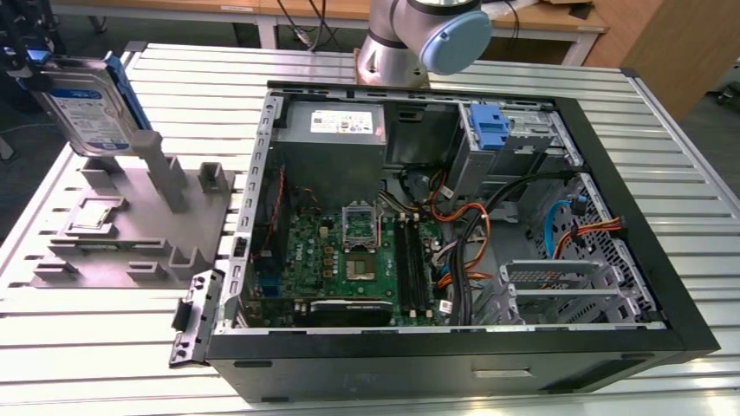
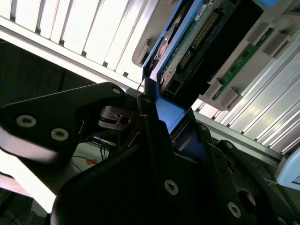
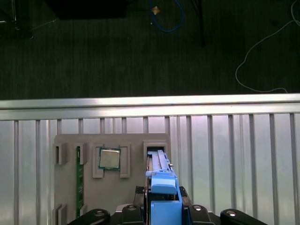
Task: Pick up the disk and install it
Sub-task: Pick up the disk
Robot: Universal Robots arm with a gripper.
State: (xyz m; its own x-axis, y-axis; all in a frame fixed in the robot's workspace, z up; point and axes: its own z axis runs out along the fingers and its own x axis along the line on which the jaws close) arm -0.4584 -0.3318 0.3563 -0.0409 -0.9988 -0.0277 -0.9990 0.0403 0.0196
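Clamped in gripper (image 2: 166,117) by blue frame: disk (image 1: 83,108). Hanging near upright, long axis roughly vertical, just above grey fixture (image 1: 133,204) at exterior view's left. Well apart from open case (image 1: 439,355), off toward exterior view's right.

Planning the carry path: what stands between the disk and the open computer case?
In the exterior view, one tall upright grey post on the fixture plate stands between the disk and the computer case.
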